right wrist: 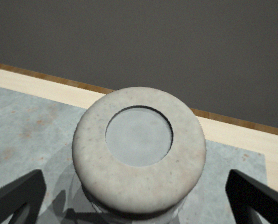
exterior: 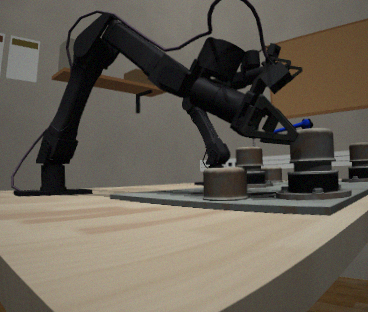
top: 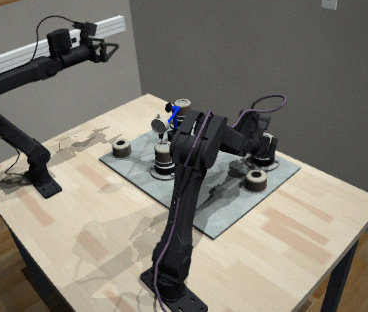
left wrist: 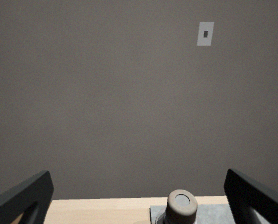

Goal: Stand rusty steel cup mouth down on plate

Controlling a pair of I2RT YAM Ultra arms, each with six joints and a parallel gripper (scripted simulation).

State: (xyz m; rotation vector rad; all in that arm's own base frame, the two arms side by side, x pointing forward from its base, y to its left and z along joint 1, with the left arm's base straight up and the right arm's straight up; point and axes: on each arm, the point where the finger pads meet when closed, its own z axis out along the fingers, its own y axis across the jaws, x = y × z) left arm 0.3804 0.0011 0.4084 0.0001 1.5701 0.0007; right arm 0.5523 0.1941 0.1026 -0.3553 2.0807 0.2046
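Observation:
The rusty steel cup (exterior: pixel 312 145) (right wrist: pixel 140 185) sits on its fixture (exterior: pixel 312 181), closed end with its round hole up. My right gripper (exterior: pixel 292 137) (right wrist: pixel 136 178) is open beside it, with the cup between the fingertips in the right wrist view and a gap on each side. In the top view that gripper hides most of the cup. The plate (top: pixel 213 223) (exterior: pixel 296 207) is a grey-blue sheet under the fixtures. My left gripper (top: pixel 113 52) (left wrist: pixel 138 178) is open and empty, high over the table's far left in the top view.
One loose cup (top: pixel 255 181) (exterior: pixel 225 184) stands near the right fixture. Another loose cup (top: pixel 121 149) stands near the plate's left corner. Other fixtures carry a middle cup (top: pixel 163 153) and a back cup (top: pixel 182 106). A round dial gauge and a blue arm (top: pixel 174 114) stand between them.

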